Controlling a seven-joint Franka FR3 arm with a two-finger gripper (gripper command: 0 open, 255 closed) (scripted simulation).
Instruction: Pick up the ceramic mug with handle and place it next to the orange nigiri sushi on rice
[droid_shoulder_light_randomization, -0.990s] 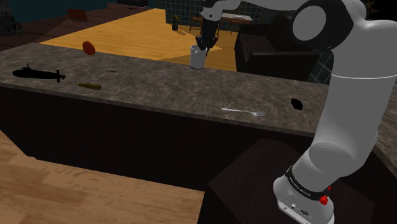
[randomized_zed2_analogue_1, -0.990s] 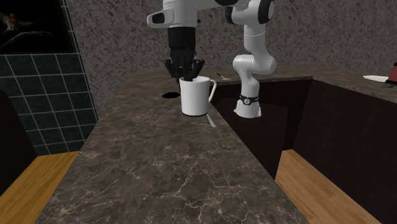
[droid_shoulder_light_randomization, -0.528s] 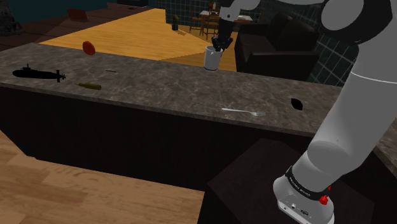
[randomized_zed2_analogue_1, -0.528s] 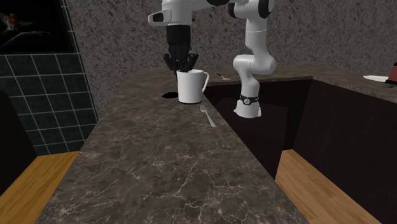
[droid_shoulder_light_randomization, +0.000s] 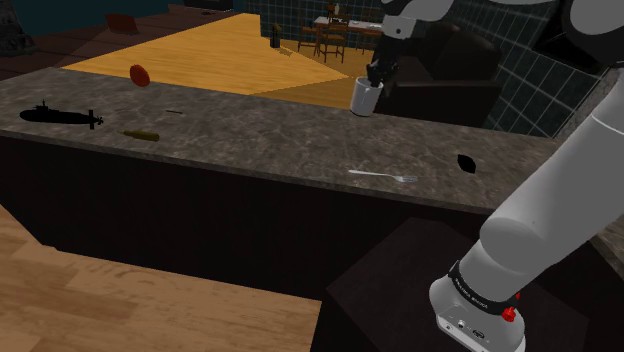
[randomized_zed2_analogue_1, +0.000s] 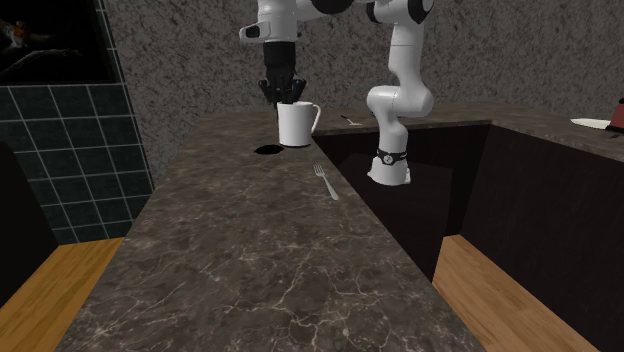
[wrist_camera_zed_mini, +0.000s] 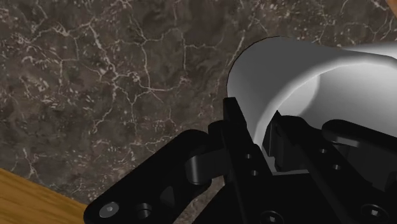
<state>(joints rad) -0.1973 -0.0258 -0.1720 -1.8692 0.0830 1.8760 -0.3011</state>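
Gripping the white mug (droid_shoulder_light_randomization: 364, 97) by its rim, the gripper (droid_shoulder_light_randomization: 378, 74) has one finger inside the wall and one outside. Mug is upright over the dark stone counter (droid_shoulder_light_randomization: 260, 135), well away from a small black thing (randomized_zed2_analogue_1: 268, 150), near the fork (randomized_zed2_analogue_1: 325, 181), and well apart from the red-brown sushi (droid_shoulder_light_randomization: 139, 74).

The plain white mug (randomized_zed2_analogue_1: 297, 124) is upright and lifted well above the dark veined counter (randomized_zed2_analogue_1: 250, 250). The black gripper (randomized_zed2_analogue_1: 284, 98) clasps its rim, and its handle points toward the second exterior view's right. The reddish-orange oval sushi piece (droid_shoulder_light_randomization: 139, 73) lies on the counter, well apart, toward the shoulder view's left.
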